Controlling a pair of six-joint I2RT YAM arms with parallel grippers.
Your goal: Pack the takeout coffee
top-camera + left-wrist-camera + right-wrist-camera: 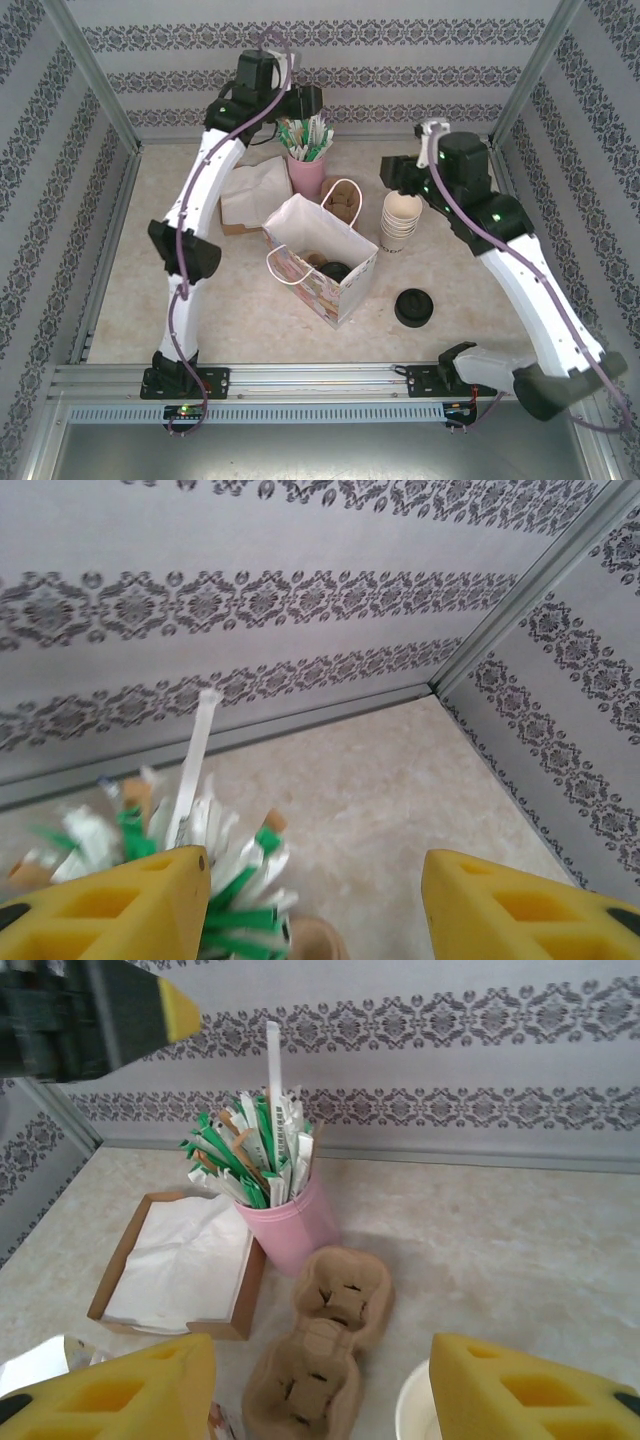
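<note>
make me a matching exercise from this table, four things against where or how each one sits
1 pink cup
2 stack of cream cups
3 pile of black lids
4 napkin tray

a squat, right of the paper bag
b left of the pink cup, holds white napkins
c holds green and white packets
d tall, lidless, beside the cup carrier

Pairs: 1-c, 2-d, 3-a, 4-b
</note>
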